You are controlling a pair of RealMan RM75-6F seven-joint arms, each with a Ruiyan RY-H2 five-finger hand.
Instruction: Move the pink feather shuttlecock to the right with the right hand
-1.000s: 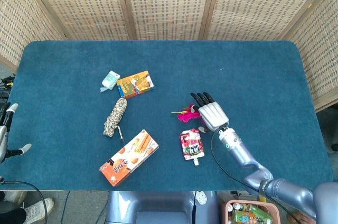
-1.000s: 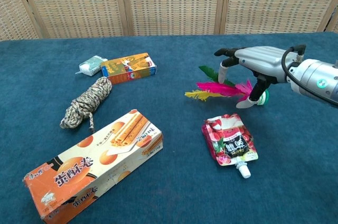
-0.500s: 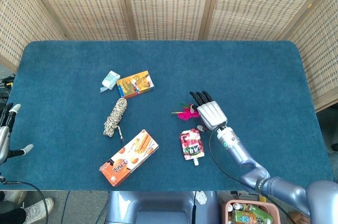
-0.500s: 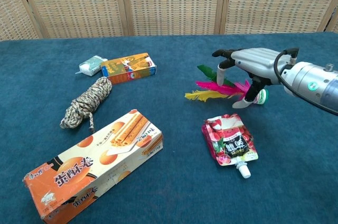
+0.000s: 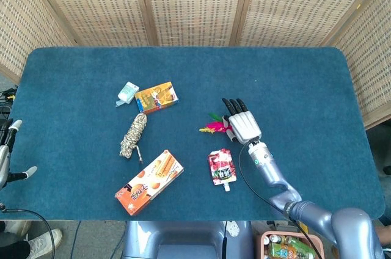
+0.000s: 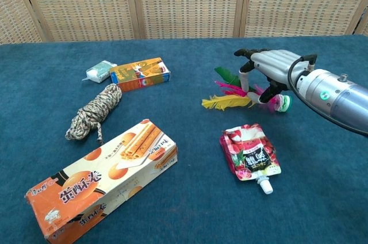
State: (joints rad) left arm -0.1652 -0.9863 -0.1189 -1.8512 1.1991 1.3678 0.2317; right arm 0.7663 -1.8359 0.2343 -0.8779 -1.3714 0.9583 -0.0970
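The long orange box (image 6: 100, 179) nearest the camera bears Chinese characters. The red pouch's (image 6: 250, 155) print is too small to read. Beyond it, the right hand (image 6: 270, 71) arches over the shuttlecock (image 6: 238, 94), fingers (image 6: 246, 69) seemingly curled around its feathers; grip unclear.

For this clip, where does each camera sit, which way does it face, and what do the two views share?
Head view: high above the near edge, looking steeply down on the whole blue table; shows the right hand and arm, and the left hand at the left edge.
Chest view: low at the near edge, looking across the table toward the wicker screens; shows only the right hand and forearm.
Shared: the right hand over the shuttlecock, the red pouch, rope and boxes.
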